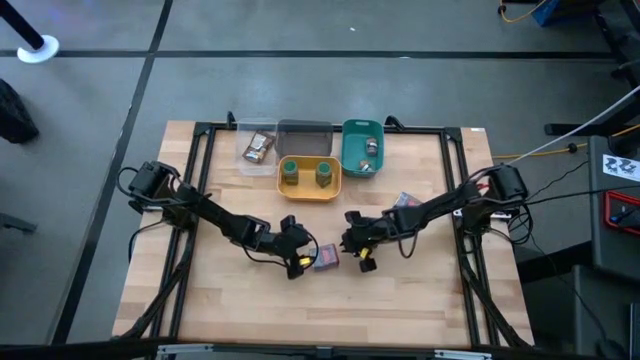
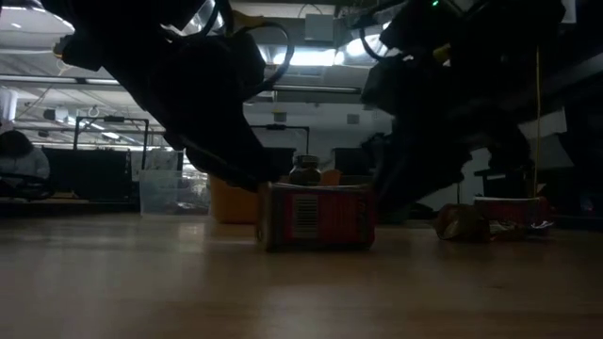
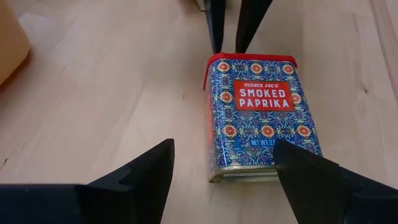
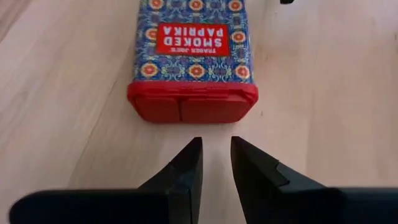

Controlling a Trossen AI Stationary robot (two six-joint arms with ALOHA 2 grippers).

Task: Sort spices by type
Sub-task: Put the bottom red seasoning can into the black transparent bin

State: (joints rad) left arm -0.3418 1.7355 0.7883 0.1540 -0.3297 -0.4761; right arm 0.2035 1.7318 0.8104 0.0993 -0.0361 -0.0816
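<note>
The paprika tin [image 1: 326, 259] lay flat on the wooden table [image 1: 230, 310], label upward, in the near-centre area between the two grippers and well apart from the trays at the far side. Its red cap [image 4: 193, 107] pointed toward the right arm; its base end pointed toward the left arm.

The left gripper [image 3: 221, 169] hung just at the base end of the tin with its fingers [image 3: 146, 171] spread wide and nothing between them. One finger stood beside the tin's long edge; the other overlapped its corner in the left wrist view. The right gripper [image 4: 216, 163] sat just short of the red cap with its fingers nearly together, gripping nothing; contact with the cap could not be confirmed.

Handling assessment: the tin appeared to be a rigid, rectangular metal container, light and unlikely to deform. Its printed faces looked smooth and probably slippery. The recommended hold was across the two long narrow sides near mid-length, where the flat parallel walls would give the pads square contact. A hold on the cap risked opening it.

At the far side, the yellow tray [image 1: 309, 190] held two green-capped jars [image 1: 324, 175], the teal tray [image 1: 362, 128] held small tins [image 1: 370, 147], and the clear tray [image 1: 243, 130] held a brown packet [image 1: 259, 148]. The grey tray [image 1: 304, 133] sat between them. Another red box [image 1: 405, 201] lay right of centre.
</note>
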